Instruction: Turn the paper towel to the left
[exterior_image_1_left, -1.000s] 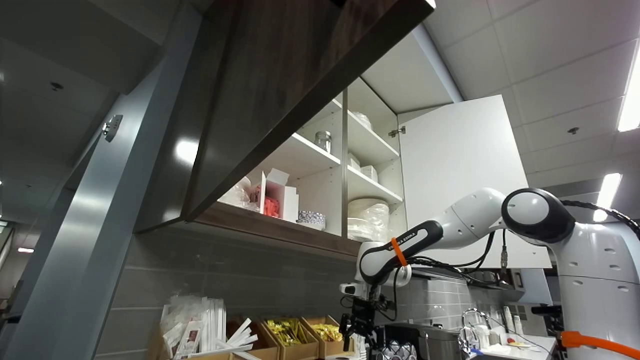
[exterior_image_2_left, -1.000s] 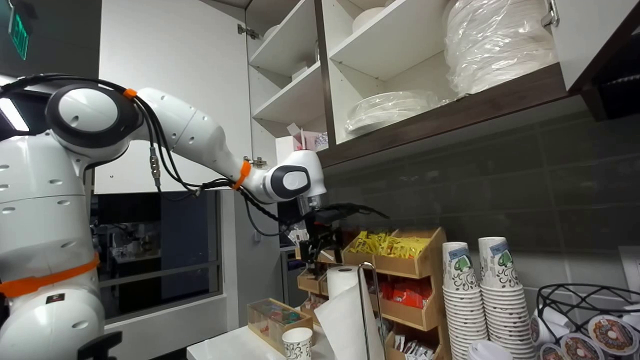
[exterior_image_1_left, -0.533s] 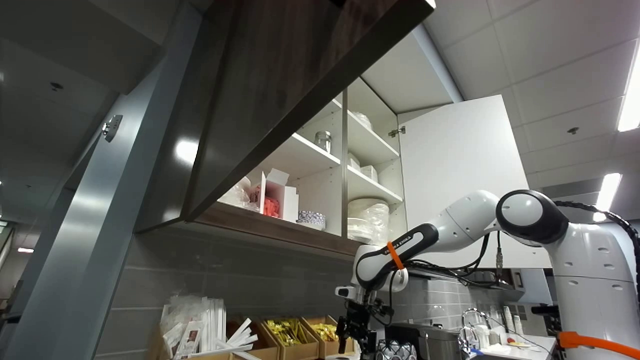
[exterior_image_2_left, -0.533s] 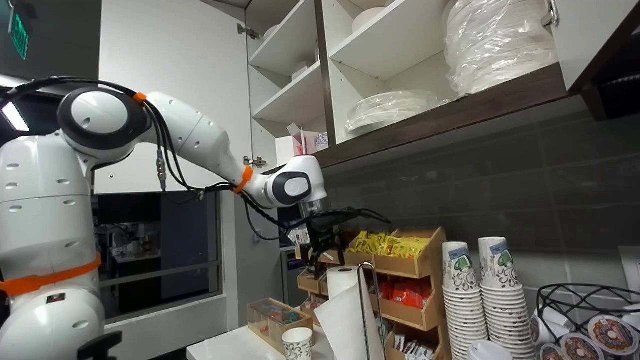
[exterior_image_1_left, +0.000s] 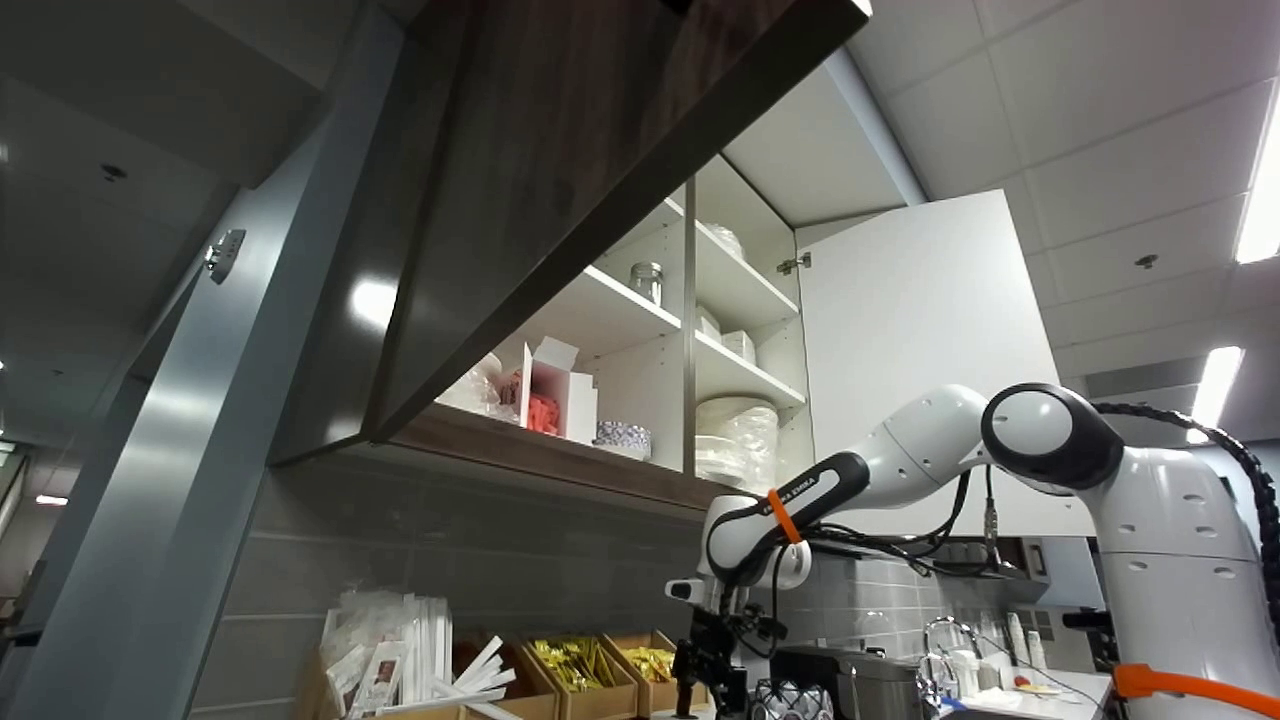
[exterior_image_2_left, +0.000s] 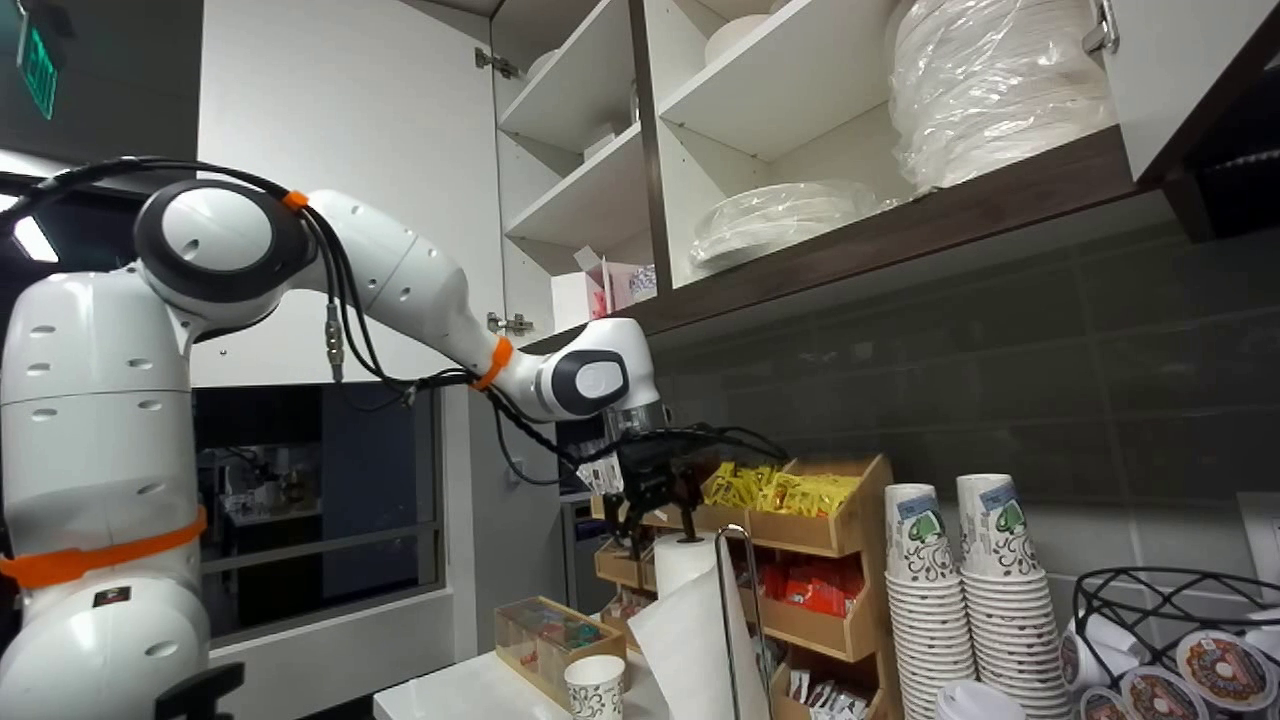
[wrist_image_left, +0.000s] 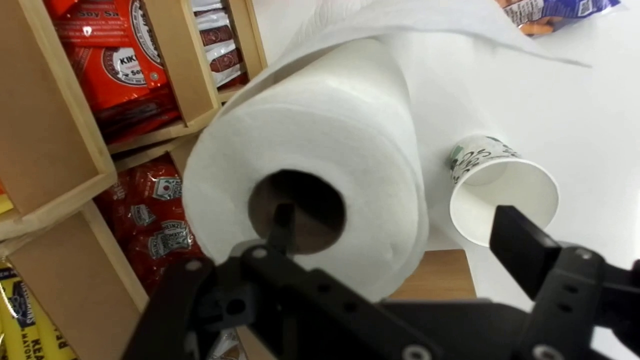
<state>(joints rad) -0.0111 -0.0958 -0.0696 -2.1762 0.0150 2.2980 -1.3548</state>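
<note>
With my gripper (wrist_image_left: 400, 225) spread wide and holding nothing, one finger over the core of the paper towel (wrist_image_left: 320, 140), which stands in from the visible corner of the counter (exterior_image_2_left: 470, 690), I'd sink straight down, close gently on its wall, and turn it left slowly so the loose sheet (exterior_image_2_left: 668, 640) doesn't snag.

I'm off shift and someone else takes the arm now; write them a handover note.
Gripper: jaws open, nothing held; one at the core, perhaps inside, the other outside the paper towel.
Paper towel: upright, loose sheet hanging off; paper cup close by.
Done: jaws lined up, no grip yet.
Left: probably close on the paper towel, then turn it left.
</note>
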